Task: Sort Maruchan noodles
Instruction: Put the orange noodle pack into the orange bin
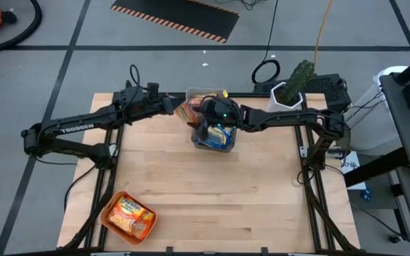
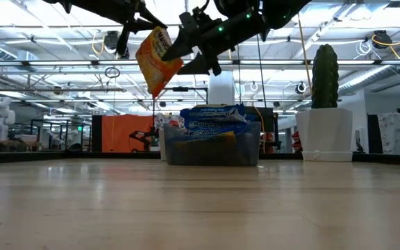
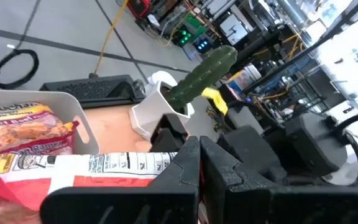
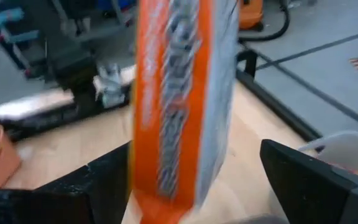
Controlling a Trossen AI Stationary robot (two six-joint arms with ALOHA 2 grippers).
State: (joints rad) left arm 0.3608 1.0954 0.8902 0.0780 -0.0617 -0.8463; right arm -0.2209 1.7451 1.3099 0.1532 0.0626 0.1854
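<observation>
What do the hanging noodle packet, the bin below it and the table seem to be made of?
Orange noodle packet: probably thin printed plastic film, since it hangs limp and creased. Bin: seemingly clear rigid plastic, as the blue packets show through its wall. Table: light wood or wood laminate, with visible plank lines and a matte look.

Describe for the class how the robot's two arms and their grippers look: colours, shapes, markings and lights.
Both arms are dark, jointed and angular. The left arm carries white TROSSEN lettering along its long link. The right arm shows a small green light near its wrist. The right gripper has two blocky black fingers.
</observation>
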